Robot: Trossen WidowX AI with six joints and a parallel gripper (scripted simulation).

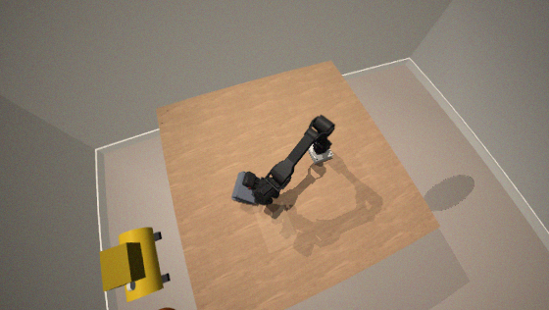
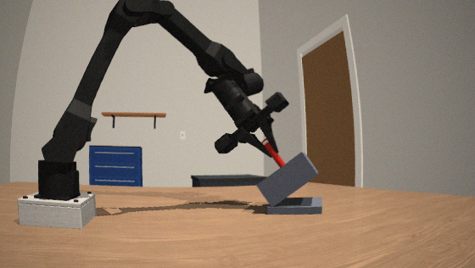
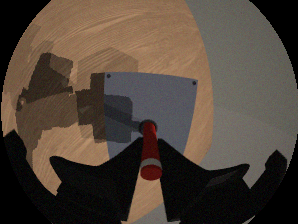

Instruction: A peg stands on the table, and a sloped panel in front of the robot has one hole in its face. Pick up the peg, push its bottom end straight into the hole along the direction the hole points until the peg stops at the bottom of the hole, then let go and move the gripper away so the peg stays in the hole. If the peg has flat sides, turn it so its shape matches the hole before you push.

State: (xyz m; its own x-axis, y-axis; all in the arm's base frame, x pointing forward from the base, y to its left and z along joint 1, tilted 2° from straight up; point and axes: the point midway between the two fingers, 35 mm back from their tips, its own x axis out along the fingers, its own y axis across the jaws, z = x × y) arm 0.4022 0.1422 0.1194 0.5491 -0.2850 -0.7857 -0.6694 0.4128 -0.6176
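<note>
The wooden table top is carrying the grey sloped panel, which is leaning on its flat base so its face is meeting the arm's approach. The black parallel-jaw gripper is tilting down square to that face and is clenching the slim red round peg by its upper end, keeping the shaft along the hole's axis. The peg's bottom end is entering the hole, likely not yet fully seated.

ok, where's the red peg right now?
Exterior view, right of centre: the red peg is clamped in the gripper, its lower end meeting the sloped panel face.
</note>
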